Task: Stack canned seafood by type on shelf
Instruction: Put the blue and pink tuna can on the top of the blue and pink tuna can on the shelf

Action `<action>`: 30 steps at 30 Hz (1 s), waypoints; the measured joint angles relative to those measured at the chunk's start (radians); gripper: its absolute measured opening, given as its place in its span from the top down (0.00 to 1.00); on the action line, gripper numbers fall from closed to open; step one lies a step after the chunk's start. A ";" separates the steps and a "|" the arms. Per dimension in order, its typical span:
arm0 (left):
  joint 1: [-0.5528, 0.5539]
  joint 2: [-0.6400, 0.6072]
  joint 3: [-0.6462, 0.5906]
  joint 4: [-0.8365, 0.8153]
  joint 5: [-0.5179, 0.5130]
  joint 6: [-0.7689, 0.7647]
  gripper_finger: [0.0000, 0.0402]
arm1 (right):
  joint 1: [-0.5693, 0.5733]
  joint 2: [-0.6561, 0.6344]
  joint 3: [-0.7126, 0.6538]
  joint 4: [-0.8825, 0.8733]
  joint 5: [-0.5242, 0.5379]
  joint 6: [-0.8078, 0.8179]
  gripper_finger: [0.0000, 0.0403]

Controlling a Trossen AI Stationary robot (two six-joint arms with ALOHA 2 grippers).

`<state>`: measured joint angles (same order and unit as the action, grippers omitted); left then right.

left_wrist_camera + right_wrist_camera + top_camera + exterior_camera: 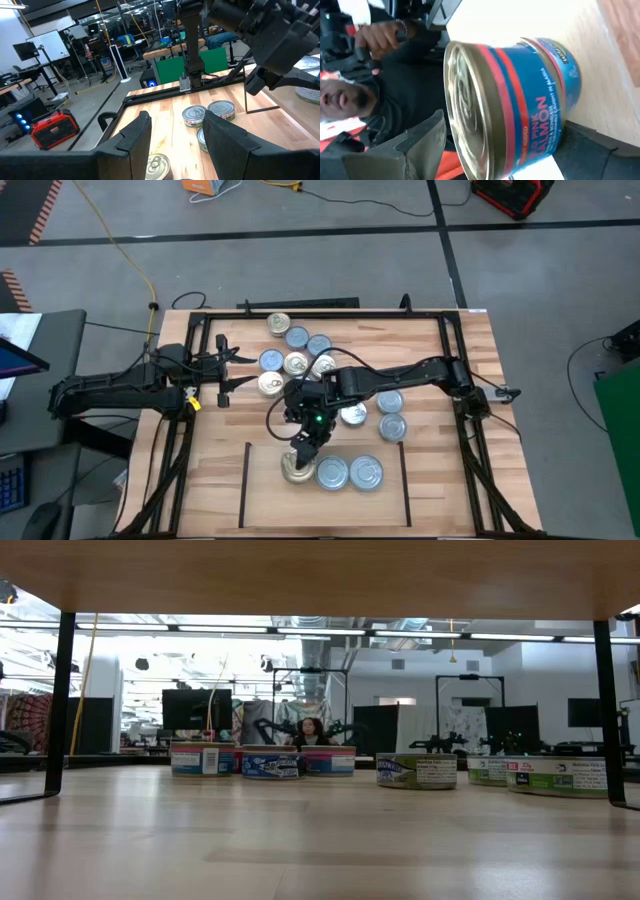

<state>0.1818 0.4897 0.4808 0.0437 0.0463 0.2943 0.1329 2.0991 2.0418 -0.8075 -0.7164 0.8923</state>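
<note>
- We've got the right gripper point(300, 452) reaching down into the shelf point(243, 490), the plank patch boxed by thin black lines at about 6 o'clock on the table point(470, 480).
- Its fingers stand wide on either side of a gold-topped can point(295, 470). In the right wrist view that can point(510, 105) fills the frame, blue and red label, with a dark finger point(420, 150) on each side. We can't tell if they actually press on it.
- Right next to it, toward 3 o'clock, two silver-topped cans point(348, 472) sit side by side in the same row, just beside each other.
- The rest of the cans point(297, 350) are bunched up toward 12 o'clock of the table, with a few more point(391, 415) under the right arm at around 3 o'clock.
- The left gripper point(222, 367) hangs at 9 o'clock, off to the side of the loose cluster, fingers point(131, 140) partly apart with nothing between them.
- From the low view we see cans point(270, 761) lined up across the wood.
- There's a person point(365, 75) behind the table in the right wrist view.
</note>
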 joint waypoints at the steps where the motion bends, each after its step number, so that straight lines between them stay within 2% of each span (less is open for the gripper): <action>1: 0.000 0.000 0.000 0.000 0.000 0.000 0.58 | 0.000 0.000 0.008 -0.002 0.004 0.000 0.12; 20: 0.000 0.000 0.000 0.000 0.000 0.001 0.58 | -0.001 -0.002 0.033 -0.084 0.027 0.001 0.12; 30: 0.000 0.000 0.000 0.000 0.000 0.001 0.58 | 0.020 -0.002 0.033 -0.085 0.097 -0.015 0.12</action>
<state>0.1818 0.4896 0.4808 0.0437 0.0463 0.2954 0.1529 2.0975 2.0750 -0.8925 -0.6198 0.8769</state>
